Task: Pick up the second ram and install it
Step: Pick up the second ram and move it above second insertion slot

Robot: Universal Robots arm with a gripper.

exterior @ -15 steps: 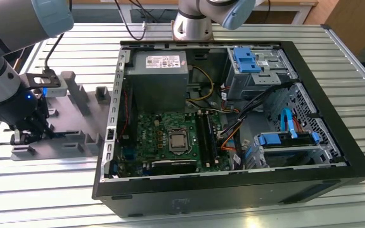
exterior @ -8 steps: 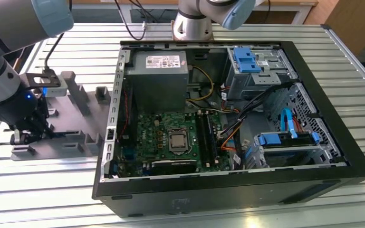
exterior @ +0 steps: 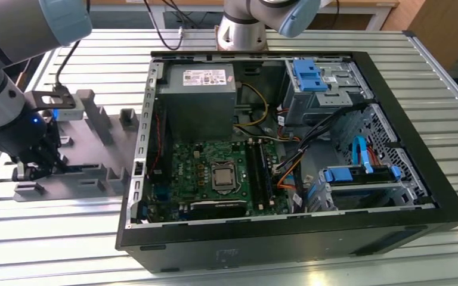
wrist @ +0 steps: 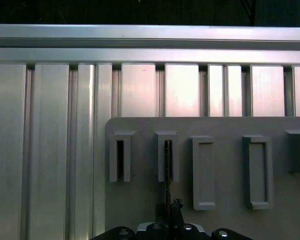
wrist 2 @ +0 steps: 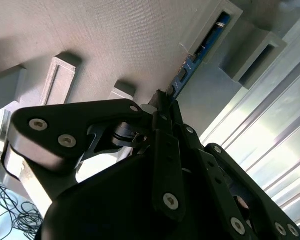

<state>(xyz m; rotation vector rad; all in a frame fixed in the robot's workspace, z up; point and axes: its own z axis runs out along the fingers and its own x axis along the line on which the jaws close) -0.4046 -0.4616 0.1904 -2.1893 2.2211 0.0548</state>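
Observation:
The second ram is a thin blue-green stick standing on edge in a slot of the grey holder tray. In the first wrist view the ram shows edge-on as a dark line in a slot of the tray. My gripper is shut on the near end of the stick, its black fingers meeting around it. The first wrist view has the gripper low on the same line. In the exterior view the gripper hangs over the tray at the exterior view's left.
An open computer case lies on the slatted metal table, to the exterior view's right of the tray. Inside are the green motherboard, long black memory slots, a power supply and cables. More upright slots stand on the tray.

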